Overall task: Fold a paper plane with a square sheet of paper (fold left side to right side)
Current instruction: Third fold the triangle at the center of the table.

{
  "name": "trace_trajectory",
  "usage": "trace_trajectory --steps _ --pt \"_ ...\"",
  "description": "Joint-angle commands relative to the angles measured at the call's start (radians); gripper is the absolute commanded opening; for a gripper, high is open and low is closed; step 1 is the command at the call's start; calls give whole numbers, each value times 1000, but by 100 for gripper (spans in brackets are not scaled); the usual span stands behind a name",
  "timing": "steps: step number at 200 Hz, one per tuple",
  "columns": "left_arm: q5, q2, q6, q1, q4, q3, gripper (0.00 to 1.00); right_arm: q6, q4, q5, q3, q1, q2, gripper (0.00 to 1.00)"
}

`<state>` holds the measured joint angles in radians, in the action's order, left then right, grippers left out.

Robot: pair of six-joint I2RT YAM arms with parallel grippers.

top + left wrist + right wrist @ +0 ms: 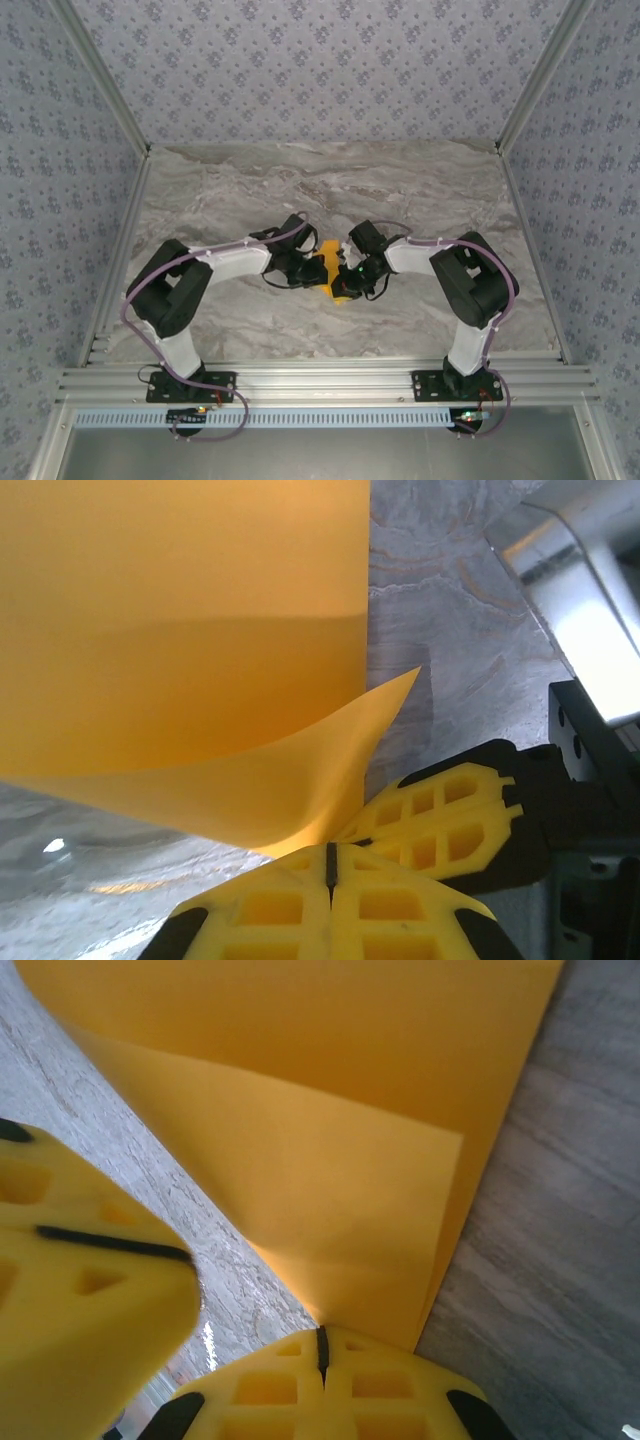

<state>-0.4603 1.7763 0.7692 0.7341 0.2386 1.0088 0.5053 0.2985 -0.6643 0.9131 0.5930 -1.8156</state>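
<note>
- Fingers of my left gripper (330,855) are clamped together, with a curled edge of the square sheet of paper (180,630) running into the seam between them; I am pinching it.
- My right gripper (322,1345) is clamped the same way, and a corner of the sheet runs down into its seam.
- From above, the sheet (328,270) lies at the middle of the marble table (300,180), directly between my two grippers, which nearly meet over it.
- Part of the sheet lies flat on the marble, while the part I hold bends up and over it as a loose second layer.
- In each wrist view my other gripper sits just beside the sheet's near edge.
</note>
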Motion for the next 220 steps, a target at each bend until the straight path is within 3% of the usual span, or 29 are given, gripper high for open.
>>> trace_trajectory --steps 1,53,128,184,220 --pt "-20 27 17 17 -40 6 0 -13 129 150 -36 -10 -54 0" --pt "10 70 16 24 -32 -7 0 -22 148 161 -28 -9 -60 0" --pt "143 84 -25 16 56 -39 0 -36 168 165 -19 -9 -77 0" --pt "238 65 -72 -29 96 -44 0 -36 176 162 -17 -7 -80 0" --pt "288 29 -109 -82 23 -97 0 -39 176 160 -19 -7 -77 0"
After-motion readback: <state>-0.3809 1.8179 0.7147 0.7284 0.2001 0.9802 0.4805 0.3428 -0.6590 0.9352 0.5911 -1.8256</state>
